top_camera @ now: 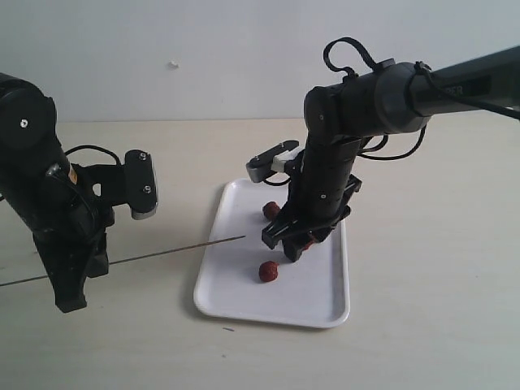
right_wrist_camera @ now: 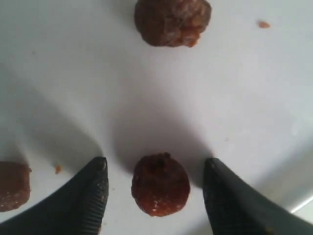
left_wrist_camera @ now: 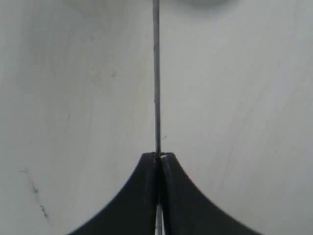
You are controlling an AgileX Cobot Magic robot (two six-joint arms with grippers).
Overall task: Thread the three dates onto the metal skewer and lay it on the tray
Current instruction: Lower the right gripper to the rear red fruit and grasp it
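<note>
The thin metal skewer hangs level over the table left of the tray, its tip near the tray's left rim. My left gripper is shut on the skewer, which runs straight out from between the jaws. The white tray holds three dates: one at the back, one at the front, and one mostly hidden under my right gripper. In the right wrist view that date lies between the open fingers, touching neither. The other dates lie apart.
Small date crumbs dot the tray floor. The right arm reaches in from the upper right over the tray. Pale tabletop lies around the tray on all sides.
</note>
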